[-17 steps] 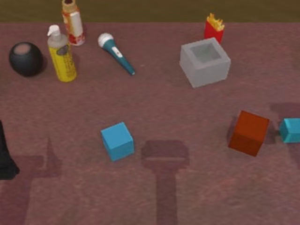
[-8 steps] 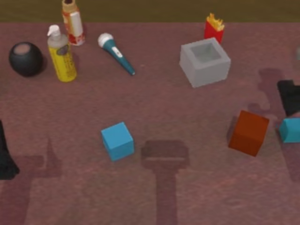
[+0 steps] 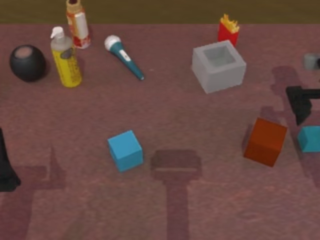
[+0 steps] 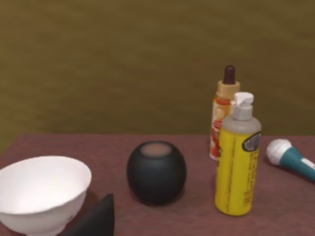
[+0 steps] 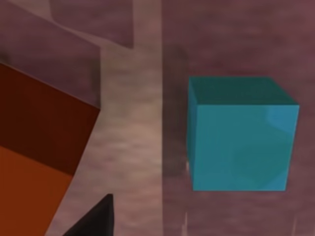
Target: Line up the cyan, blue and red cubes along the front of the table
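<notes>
One arm, the right, hangs its pincer [image 3: 306, 102] above the cyan cube [image 3: 310, 139]; finger spread unclear.

Three cubes [image 3: 125, 150], two bottles [image 3: 65, 57], one box [image 3: 218, 66].

On the table [image 3: 165, 115], every place is reckoned from the hollow square box [image 3: 218, 66]. The fries carton [image 3: 228, 30] stands just behind it. The largest cube [image 3: 265, 141] lies in front of the box and to its right, with the smallest cube [image 3: 310, 139] just beyond at the table's right edge, the two apart. The mid-sized cube [image 3: 125, 150] lies in front of the box and well to its left. Farther left of the box come the microphone [image 3: 123, 56], the pump bottle [image 3: 65, 58], the dropper bottle [image 3: 77, 22] behind that, and the round speaker [image 3: 27, 63].
</notes>
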`<control>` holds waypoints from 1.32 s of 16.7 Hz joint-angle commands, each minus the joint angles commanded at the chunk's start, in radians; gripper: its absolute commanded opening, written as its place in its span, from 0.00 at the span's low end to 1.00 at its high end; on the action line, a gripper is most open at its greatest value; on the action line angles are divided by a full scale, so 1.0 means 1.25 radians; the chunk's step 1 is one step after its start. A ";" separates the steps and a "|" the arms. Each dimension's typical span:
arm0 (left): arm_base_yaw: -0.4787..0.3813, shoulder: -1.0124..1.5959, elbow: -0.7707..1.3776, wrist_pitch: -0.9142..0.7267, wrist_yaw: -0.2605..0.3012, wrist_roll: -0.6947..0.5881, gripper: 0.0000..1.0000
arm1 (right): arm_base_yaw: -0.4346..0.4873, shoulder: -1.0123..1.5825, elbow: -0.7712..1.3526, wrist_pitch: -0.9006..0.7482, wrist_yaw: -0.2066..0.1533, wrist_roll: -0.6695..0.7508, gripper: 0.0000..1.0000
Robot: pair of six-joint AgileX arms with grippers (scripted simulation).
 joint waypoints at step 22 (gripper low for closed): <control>0.000 0.000 0.000 0.000 0.000 0.000 1.00 | 0.001 0.117 -0.133 0.250 0.001 0.003 0.55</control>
